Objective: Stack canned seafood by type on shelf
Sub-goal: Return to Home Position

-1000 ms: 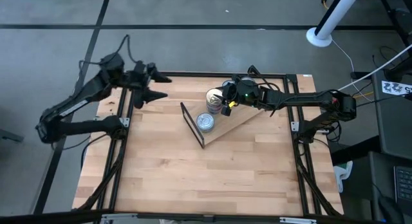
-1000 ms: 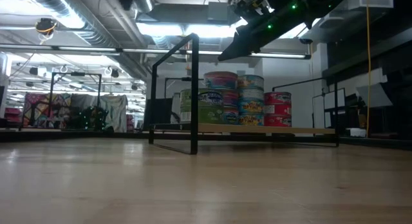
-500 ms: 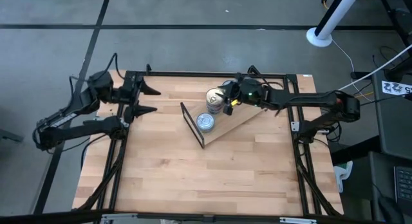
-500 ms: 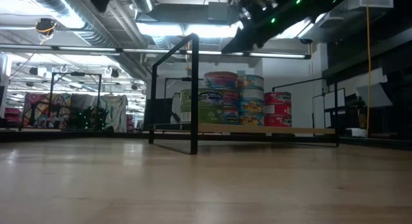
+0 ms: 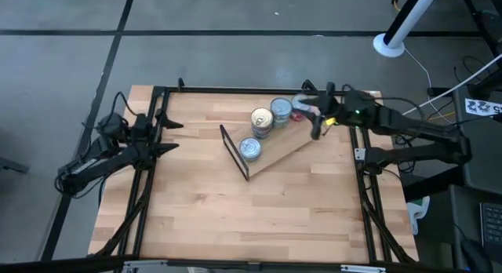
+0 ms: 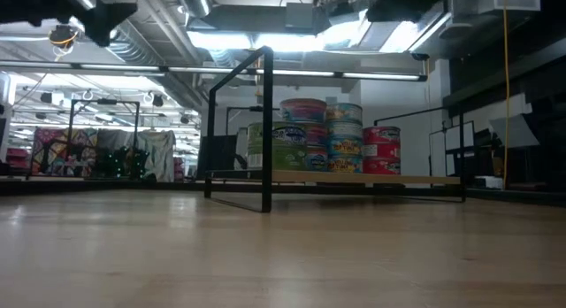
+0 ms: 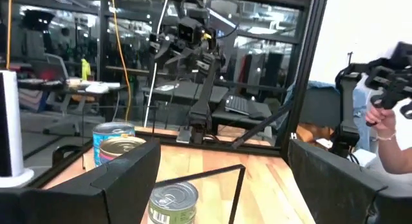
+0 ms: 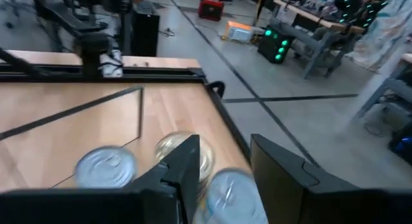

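— Where are the small round flat tins with shiny silver lids (image 5: 249,149)?

— All on the rectangular light-wood shelf with black wire end frames (image 5: 296,146). It lies at an angle on the far middle of the pale wooden tabletop (image 5: 235,218). The tins stand in stacks close together: a green-sided stack (image 6: 272,149), blue-sided stacks (image 6: 303,135) and a lower red-sided stack (image 6: 382,147). From above, one top tin shows a gold-toned lid (image 5: 261,120).

— And the right arm's fingers (image 8: 283,179)?

— Partly open and grasping nothing. They are well above the red-sided stack, at the shelf's end nearest the right arm. They do not touch it.

— The left arm's fingers (image 7: 96,185)?

— Released too, and empty. They sit at the tabletop's left edge, well apart from the shelf and pointing toward it.
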Robot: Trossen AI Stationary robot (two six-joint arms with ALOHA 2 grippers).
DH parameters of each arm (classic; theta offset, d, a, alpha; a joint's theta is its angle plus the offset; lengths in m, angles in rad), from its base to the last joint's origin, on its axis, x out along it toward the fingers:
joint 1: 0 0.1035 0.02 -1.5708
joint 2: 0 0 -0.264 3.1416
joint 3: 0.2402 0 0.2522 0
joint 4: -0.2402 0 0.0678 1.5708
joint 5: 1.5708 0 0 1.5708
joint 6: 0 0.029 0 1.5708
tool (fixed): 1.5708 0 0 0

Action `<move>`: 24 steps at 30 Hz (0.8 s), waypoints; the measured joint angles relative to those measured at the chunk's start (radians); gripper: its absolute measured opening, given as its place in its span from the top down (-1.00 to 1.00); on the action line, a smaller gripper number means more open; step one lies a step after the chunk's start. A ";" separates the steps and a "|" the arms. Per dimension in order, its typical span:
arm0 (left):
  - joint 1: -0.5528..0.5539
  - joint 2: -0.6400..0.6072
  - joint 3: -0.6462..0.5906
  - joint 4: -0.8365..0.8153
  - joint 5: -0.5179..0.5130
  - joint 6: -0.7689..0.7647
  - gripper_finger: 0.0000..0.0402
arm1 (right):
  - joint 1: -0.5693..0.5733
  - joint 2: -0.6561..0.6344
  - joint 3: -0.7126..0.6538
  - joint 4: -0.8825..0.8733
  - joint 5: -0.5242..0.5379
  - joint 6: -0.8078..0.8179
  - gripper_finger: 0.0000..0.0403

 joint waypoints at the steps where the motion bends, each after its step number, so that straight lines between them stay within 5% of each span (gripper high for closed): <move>1: 0.000 -0.033 -0.018 -0.004 0.000 -0.004 -0.67 | 0.000 -0.031 -0.024 -0.009 -0.012 0.008 0.31; 9: -0.006 -0.039 -0.155 0.034 -0.036 -0.046 -0.67 | 0.000 -0.310 -0.361 0.109 -0.073 0.178 0.31; 16: -0.007 -0.039 -0.338 0.359 -0.032 -0.046 -0.67 | 0.000 -0.607 -0.624 0.201 -0.090 0.317 0.31; 24: -0.042 -0.038 -0.348 0.376 -0.034 -0.038 -0.67 | 0.001 -0.899 -0.809 0.205 -0.221 0.401 0.31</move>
